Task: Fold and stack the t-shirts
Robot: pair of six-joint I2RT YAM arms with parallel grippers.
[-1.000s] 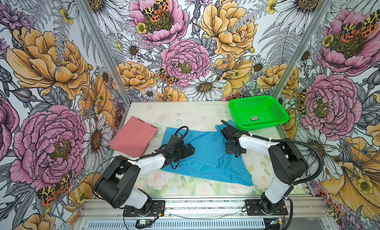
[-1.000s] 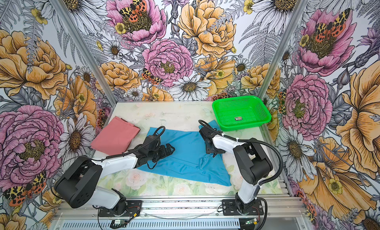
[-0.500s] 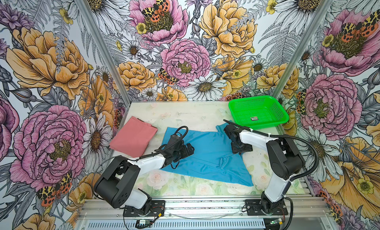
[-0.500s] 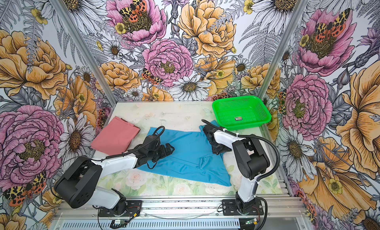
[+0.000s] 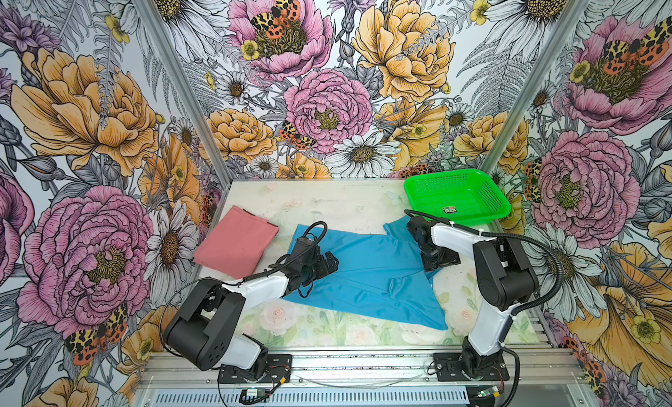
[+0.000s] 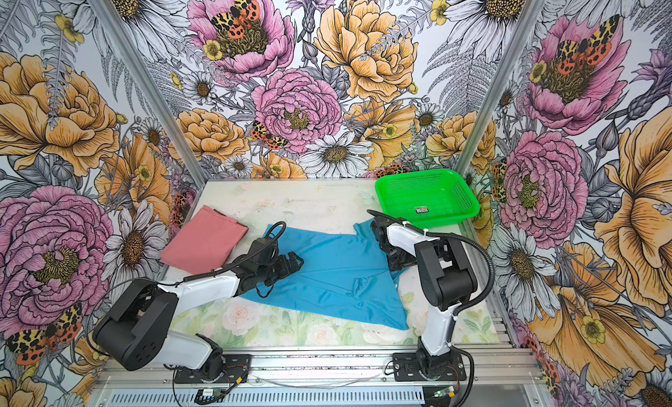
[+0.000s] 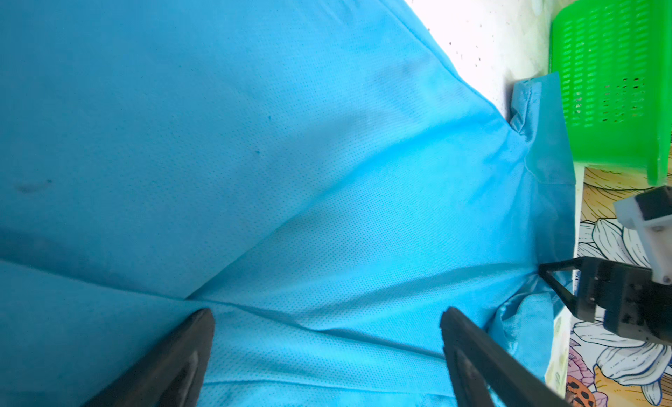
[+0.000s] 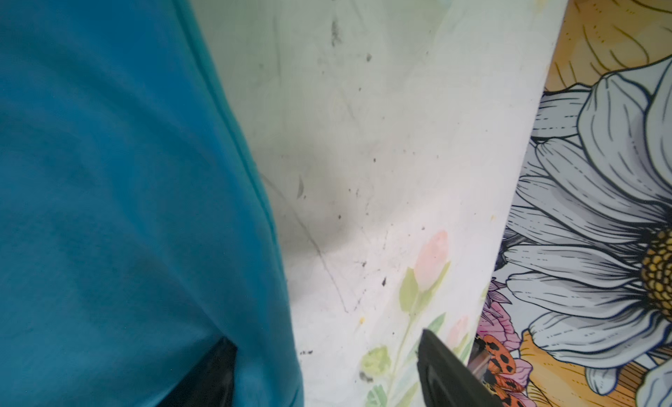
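The sky blue t-shirt (image 5: 367,274) (image 6: 334,274) lies spread out, with a few creases, in the middle of the table. The salmon pink t-shirt (image 5: 236,247) (image 6: 203,245) lies folded at the left, apart from it. My left gripper (image 5: 329,263) (image 6: 294,261) (image 7: 327,325) hovers open just over the blue t-shirt's (image 7: 254,150) left part, with a raised fold of cloth between its fingers. My right gripper (image 5: 438,265) (image 6: 400,265) (image 8: 327,350) stands open at the blue t-shirt's (image 8: 109,168) right edge. One finger is over the cloth, the other over bare table.
A green mesh basket (image 5: 491,194) (image 6: 418,177) (image 7: 611,77) stands at the back right, a small dark tag (image 5: 450,209) inside. The blue shirt's sleeve reaches close to it. Flowered walls close in the table (image 5: 345,201) on three sides.
My right gripper has slid right, from over the blue shirt to its right edge, and its jaws have widened. The left arm and both shirts have stayed put.
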